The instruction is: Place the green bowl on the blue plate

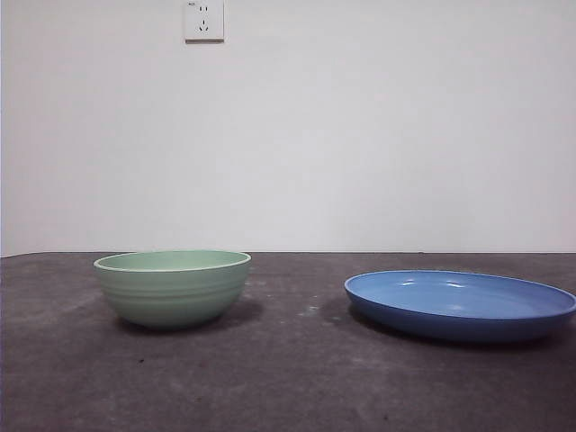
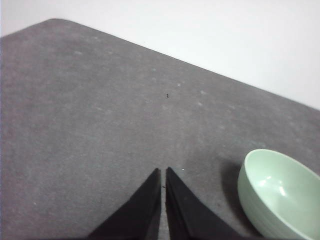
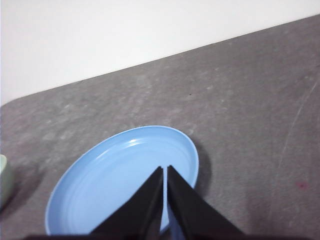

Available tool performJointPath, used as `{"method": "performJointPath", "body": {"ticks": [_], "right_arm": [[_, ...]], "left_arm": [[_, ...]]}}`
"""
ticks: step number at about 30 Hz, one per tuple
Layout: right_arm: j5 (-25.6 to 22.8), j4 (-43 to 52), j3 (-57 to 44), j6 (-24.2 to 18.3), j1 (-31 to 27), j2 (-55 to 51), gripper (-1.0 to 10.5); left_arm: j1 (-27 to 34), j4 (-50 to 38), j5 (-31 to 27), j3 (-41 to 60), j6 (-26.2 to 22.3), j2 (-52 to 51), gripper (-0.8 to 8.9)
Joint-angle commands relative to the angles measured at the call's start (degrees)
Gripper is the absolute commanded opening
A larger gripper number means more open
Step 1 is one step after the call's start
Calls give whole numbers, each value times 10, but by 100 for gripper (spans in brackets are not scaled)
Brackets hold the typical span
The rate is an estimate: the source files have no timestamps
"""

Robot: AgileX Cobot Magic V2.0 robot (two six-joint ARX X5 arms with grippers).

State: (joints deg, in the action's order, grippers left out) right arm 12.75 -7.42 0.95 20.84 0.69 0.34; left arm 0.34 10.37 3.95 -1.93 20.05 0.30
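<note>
The pale green bowl (image 1: 173, 286) stands upright and empty on the dark table, left of centre in the front view. The blue plate (image 1: 461, 304) lies flat to its right, a clear gap between them. No arm shows in the front view. My left gripper (image 2: 163, 171) is shut and empty, hovering above bare table beside the green bowl (image 2: 281, 195). My right gripper (image 3: 165, 168) is also shut and empty, held above the blue plate (image 3: 110, 180). A sliver of the green bowl (image 3: 3, 181) shows at that picture's edge.
The dark grey table (image 1: 288, 378) runs back to a white wall carrying a power socket (image 1: 204, 20). The table's rounded far corner (image 2: 52, 22) shows in the left wrist view.
</note>
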Motion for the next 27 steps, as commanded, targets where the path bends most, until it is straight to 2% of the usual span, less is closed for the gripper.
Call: {"method": "performJointPath", "body": {"ticks": [1,5,10,13,17,21,27], "right_arm": [[3,6,14,31,-1,-1,7],[3,5,52,30,-1,-1,8],[3,-15,118,29,-1,7,8],[3,-50,167,20,-1,26,8],[4,-107,236,0,-1,74,8],[17,-185,312,-41,-1,143,8],[73,-319,422,-119,-1,255,8]], "left_arm": [[1,11,0,-15,43,-1,15],[1,46,6,-53,59,3,15],[1,82,8,-124,59,30,15],[0,104,16,-173,43,61,15],[0,153,56,-242,2,120,15],[0,204,103,-306,-43,193,15],[0,267,199,-382,-97,295,15]]}}
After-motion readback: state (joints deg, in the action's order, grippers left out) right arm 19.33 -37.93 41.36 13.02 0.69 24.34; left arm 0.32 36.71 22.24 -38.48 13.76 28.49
